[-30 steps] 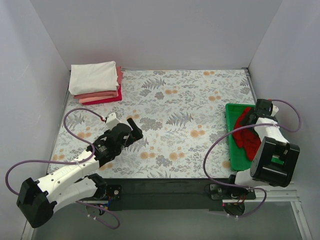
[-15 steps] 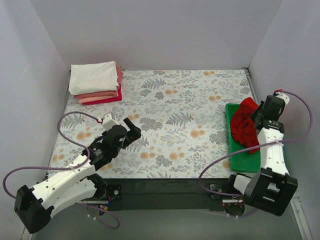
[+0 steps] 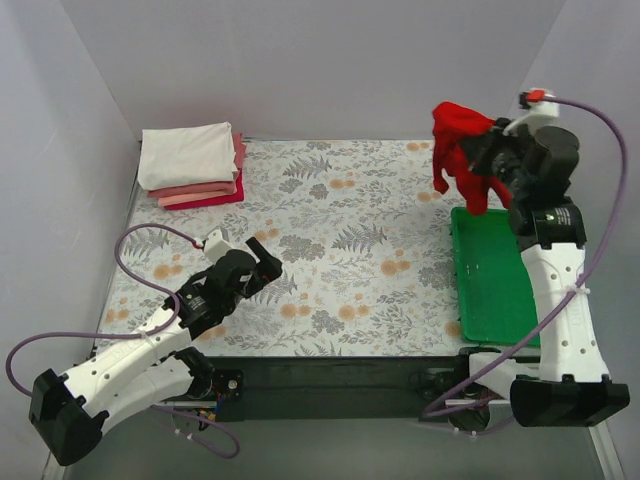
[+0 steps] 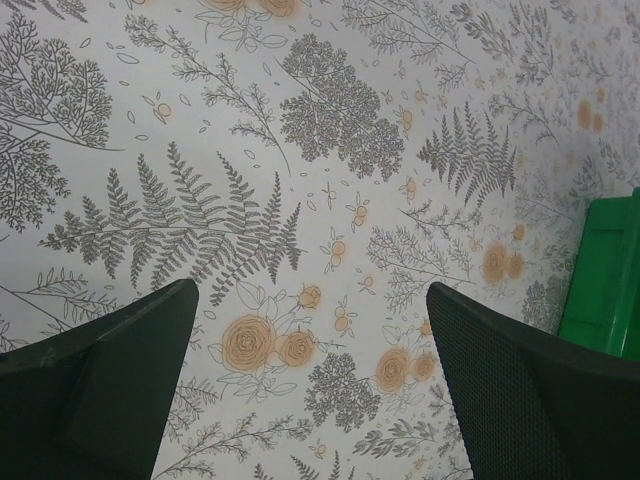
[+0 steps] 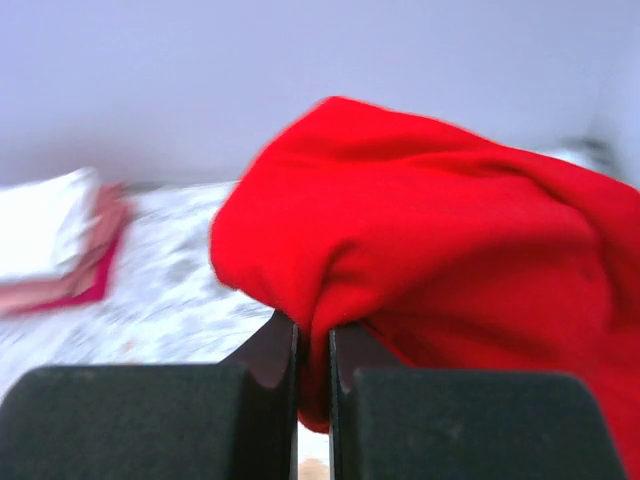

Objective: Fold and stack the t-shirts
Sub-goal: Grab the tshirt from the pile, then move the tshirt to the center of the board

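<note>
On the tabletop, a stack sits at the far left corner. The red shirt hangs bunched above the far end of the tray, with the right claw clamped nearly closed on one fold. The left claw gapes wide, empty. Light, limp cloth: I'd regrasp at the shoulders. Sleeves and collar are lost in the folds.
</note>
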